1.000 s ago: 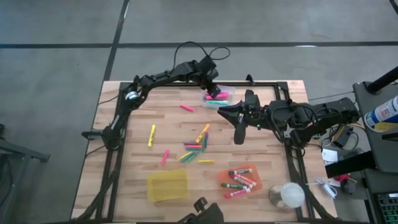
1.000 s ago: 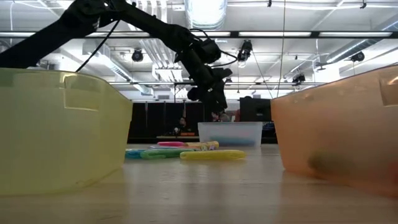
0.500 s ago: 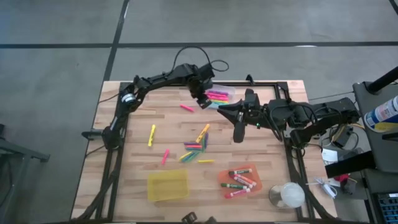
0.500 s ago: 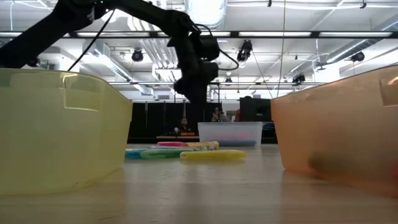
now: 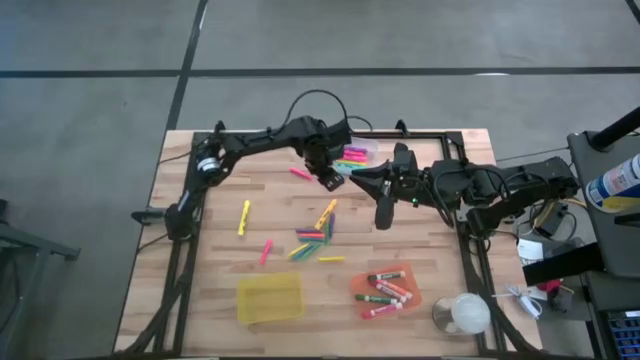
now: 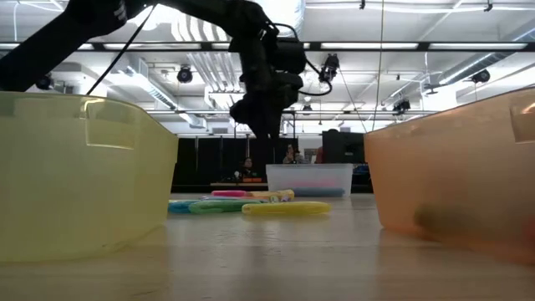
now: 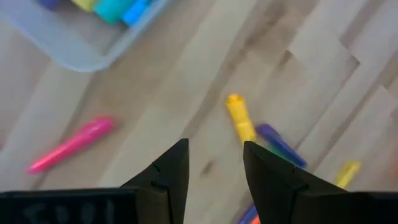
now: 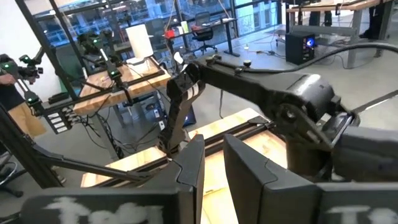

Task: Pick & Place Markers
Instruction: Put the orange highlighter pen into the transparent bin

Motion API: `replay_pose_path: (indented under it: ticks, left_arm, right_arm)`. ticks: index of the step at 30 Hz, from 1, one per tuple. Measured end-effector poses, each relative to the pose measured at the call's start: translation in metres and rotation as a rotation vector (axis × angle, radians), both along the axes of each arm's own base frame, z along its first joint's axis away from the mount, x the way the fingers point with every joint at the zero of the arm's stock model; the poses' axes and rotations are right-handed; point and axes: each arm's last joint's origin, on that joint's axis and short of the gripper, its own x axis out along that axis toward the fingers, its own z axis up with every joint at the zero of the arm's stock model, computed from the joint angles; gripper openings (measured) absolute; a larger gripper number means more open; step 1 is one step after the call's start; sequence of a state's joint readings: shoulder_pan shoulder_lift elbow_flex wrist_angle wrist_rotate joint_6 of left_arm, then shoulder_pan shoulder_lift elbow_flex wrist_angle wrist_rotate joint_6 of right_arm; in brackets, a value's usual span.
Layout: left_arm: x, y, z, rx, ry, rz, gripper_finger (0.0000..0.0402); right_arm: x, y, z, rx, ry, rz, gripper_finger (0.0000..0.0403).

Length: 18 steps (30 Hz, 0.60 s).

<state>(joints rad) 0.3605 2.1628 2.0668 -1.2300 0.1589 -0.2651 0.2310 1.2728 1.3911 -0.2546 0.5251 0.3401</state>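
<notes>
While the left gripper (image 5: pixel 327 178) hangs above the wooden table (image 5: pixel 210 250) with its two dark fingers (image 7: pixel 169 177) parted and nothing between them, the nearest task things lie just under and beside it: a pink marker (image 7: pixel 71 144) on the bare boards to one side of the fingers, and a yellow marker (image 7: pixel 239 118) a little ahead of them, touching or nearly touching a purple marker (image 7: pixel 280 144). Just behind the gripper, toward the table's far edge, sits the clear bin (image 5: pixel 353 158), holding pink, yellow and blue markers; its corner shows in the wrist view with blue and yellow pens inside. Beyond the gripper toward the front of the table lies a loose cluster of markers (image 5: pixel 315 236) in green, blue, pink and orange, with an orange-yellow one (image 5: pixel 326 213) slanting above it. Well apart to the gripper's left lie a yellow highlighter (image 5: pixel 244 217) and a pink one (image 5: pixel 266 251). Farther still, at the front edge, the yellow bin (image 5: pixel 269 298) stands with nothing seen inside it, and the orange bin (image 5: pixel 386 290) holds several white-barrelled markers with red and green caps. The right gripper (image 5: pixel 384 216) waits over the table beside the clear bin, well clear of any marker; its fingers (image 8: pixel 189 165) stand close together with a narrow gap and grip nothing.
</notes>
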Motion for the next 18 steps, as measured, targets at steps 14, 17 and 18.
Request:
replay_pose_path:
  ticks: [14, 17, 18]
  left_arm:
    - [0.009, -0.045, -0.037, -0.052, 0.08, 0.009, 0.0145]
    - [0.01, -0.051, -0.048, -0.061, 0.087, 0.01, 0.0145]
    - [0.01, -0.053, -0.05, -0.063, 0.089, 0.011, 0.0145]
  right_arm:
    - [0.0, 0.001, 0.0, 0.0, 0.001, 0.006, 0.0057]
    - [0.0, 0.001, 0.0, 0.0, 0.001, 0.006, 0.0057]
    - [0.0, 0.001, 0.0, 0.0, 0.001, 0.006, 0.0057]
